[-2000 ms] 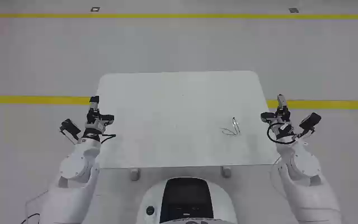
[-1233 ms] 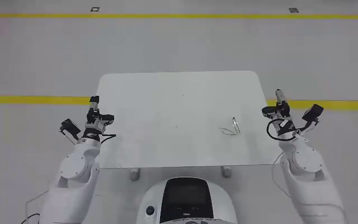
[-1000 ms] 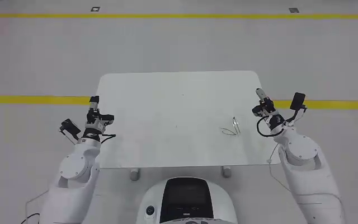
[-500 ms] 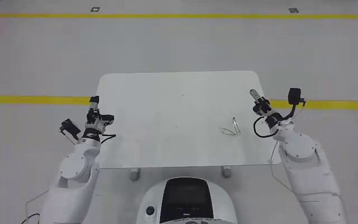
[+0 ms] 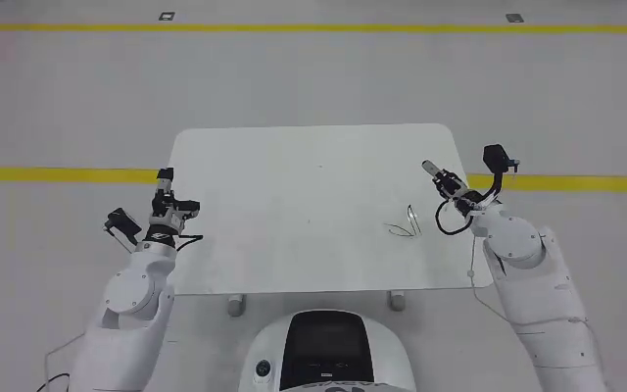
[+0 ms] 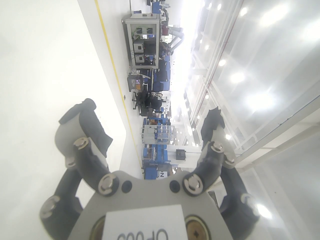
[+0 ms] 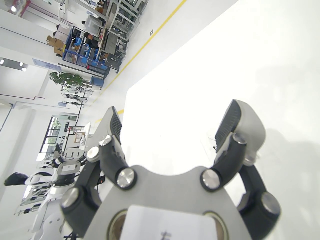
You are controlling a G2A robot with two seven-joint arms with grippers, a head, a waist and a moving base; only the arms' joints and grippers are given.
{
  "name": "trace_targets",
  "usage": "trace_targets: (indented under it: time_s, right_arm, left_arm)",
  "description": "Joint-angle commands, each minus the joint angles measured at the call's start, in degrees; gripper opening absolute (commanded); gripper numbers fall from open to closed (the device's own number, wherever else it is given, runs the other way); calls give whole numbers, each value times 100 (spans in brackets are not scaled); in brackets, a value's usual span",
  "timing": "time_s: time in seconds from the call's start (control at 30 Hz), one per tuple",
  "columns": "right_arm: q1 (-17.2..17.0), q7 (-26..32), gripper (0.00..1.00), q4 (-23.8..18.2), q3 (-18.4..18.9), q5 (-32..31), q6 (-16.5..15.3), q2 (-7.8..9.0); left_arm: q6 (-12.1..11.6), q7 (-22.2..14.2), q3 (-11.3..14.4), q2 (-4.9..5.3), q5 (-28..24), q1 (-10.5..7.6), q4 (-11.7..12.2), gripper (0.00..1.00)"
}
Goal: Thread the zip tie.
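A thin pale zip tie (image 5: pixel 404 224), bent into a loose V, lies on the right part of the white table (image 5: pixel 294 196). My right gripper (image 5: pixel 431 169) hovers over the table's right side, just beyond and to the right of the zip tie, not touching it. In the right wrist view this gripper (image 7: pixel 175 116) is open, with nothing between its ribbed pads (image 7: pixel 226 123). My left gripper (image 5: pixel 165 176) stays off the table's left edge. In the left wrist view it (image 6: pixel 150 111) is open and holds nothing.
The table has rounded corners and bare floor on every side. A yellow floor line (image 5: pixel 59 174) runs behind it at both sides. Racks and workbenches (image 7: pixel 100 26) stand far off in the room.
My right arm has swung in from beyond the table's right edge to above the table, its gripper turning toward the far left. The left arm and the zip tie have not moved.
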Motion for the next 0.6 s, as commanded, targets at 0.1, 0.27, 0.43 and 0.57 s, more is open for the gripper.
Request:
trace_targets:
  time_s: [0.1, 0.27, 0.43, 0.57]
  right_arm:
    - [12, 209, 100, -146, -130, -713, -106, 42]
    - [216, 765, 100, -89, -343, -1431, -12, 81]
    - [580, 1347, 100, 203, -726, -2130, 72, 89]
    - [789, 1662, 100, 432, -953, -2339, 110, 73]
  left_arm:
    - [0, 0, 0, 0, 0, 0, 0, 100]
    - [0, 0, 0, 0, 0, 0, 0, 100]
    - [0, 0, 0, 0, 0, 0, 0, 100]
    - [0, 0, 0, 0, 0, 0, 0, 100]
